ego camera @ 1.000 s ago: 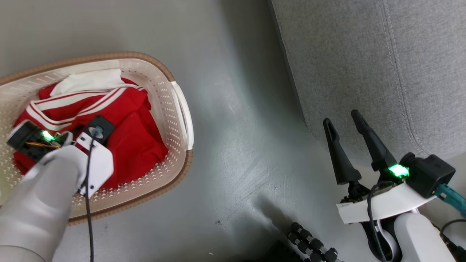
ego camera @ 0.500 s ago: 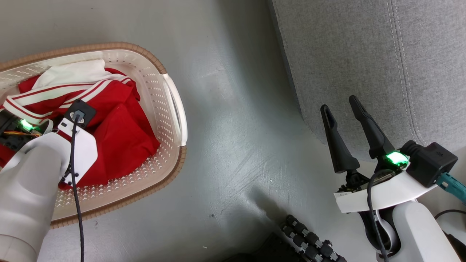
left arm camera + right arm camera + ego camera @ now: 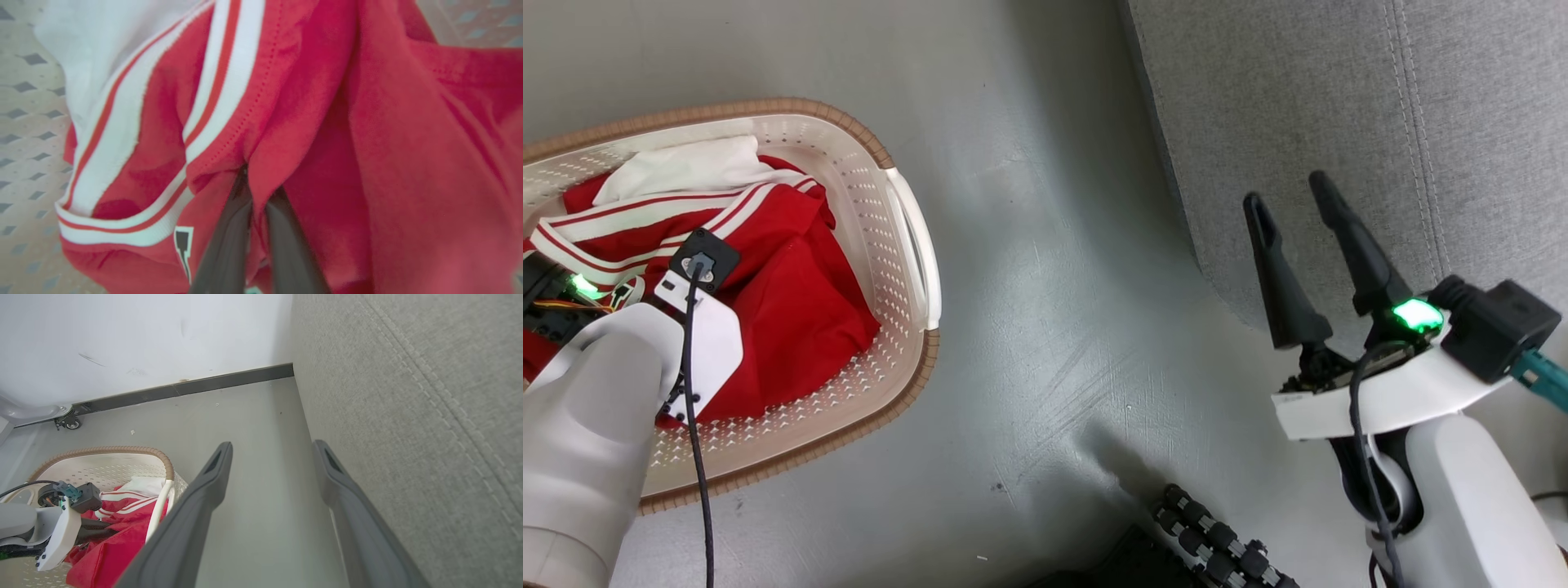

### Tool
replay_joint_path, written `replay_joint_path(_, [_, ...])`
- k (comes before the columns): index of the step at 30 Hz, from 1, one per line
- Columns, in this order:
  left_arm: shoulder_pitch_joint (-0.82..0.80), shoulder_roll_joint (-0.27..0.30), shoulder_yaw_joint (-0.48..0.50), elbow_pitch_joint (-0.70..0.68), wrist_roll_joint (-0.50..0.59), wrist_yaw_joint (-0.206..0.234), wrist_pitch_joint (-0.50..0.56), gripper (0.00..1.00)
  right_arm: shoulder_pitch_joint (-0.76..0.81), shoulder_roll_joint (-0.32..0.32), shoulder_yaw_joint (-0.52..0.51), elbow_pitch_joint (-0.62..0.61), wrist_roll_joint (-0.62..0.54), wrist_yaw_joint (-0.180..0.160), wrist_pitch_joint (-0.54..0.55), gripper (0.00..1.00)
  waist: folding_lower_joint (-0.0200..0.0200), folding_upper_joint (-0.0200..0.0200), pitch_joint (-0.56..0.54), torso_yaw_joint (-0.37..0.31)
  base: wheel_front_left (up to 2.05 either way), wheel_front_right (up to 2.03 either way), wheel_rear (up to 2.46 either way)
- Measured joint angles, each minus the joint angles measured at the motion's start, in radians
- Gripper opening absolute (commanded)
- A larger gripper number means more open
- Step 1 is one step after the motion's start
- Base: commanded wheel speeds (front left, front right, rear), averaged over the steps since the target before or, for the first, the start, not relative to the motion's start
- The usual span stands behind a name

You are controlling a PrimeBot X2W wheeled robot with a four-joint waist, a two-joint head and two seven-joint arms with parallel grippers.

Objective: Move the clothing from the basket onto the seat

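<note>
Head view: vs 0.5 s ago, right hand point(image 3: 1286, 193) has shifted up the view, further over the seat point(image 3: 1339, 98) to the right of the basket point(image 3: 874, 237). Basket, clothing point(image 3: 792, 286) & left arm approx. as before. Left forearm slants down into basket, wrist over the red heap.

Left wrist view: left hand point(image 3: 259, 183) closed, pinching a red fold; clothing lies inside basket.

Right wrist view: right hand spread wide, empty, above floor point(image 3: 253, 522) btw basket & seat.
</note>
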Motion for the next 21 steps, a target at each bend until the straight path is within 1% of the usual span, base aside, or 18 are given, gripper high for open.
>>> replay_joint_path(3, [0.000, -0.005, 0.000, 0.006, 0.000, 0.008, -0.006, 0.00, -0.021, 0.000, -0.004, 0.002, 0.001, 0.000, 0.000, 1.00, 0.0000, 0.0000, -0.006, 0.001, 0.00, 0.00, 0.00])
replay_joint_path(7, [0.000, -0.018, 0.002, 0.014, -0.003, 0.008, -0.016, 0.00, -0.049, 0.000, -0.012, 0.005, 0.006, 0.000, 0.000, 1.00, 0.0000, 0.0000, -0.019, 0.003, 0.00, 0.00, 0.00])
replay_joint_path(13, [0.004, -0.023, 0.007, 0.027, -0.011, 0.009, -0.029, 0.00, -0.083, -0.001, -0.037, 0.020, 0.007, 0.000, 0.000, 1.00, 0.0000, 0.0000, -0.043, 0.007, 0.00, 0.00, 0.00])
replay_joint_path(21, [0.010, -0.035, 0.020, 0.033, -0.036, 0.010, -0.064, 0.00, -0.088, -0.001, -0.060, 0.046, 0.006, 0.000, 0.000, 1.00, 0.0000, 0.0001, -0.088, 0.013, 0.00, 0.00, 0.00])
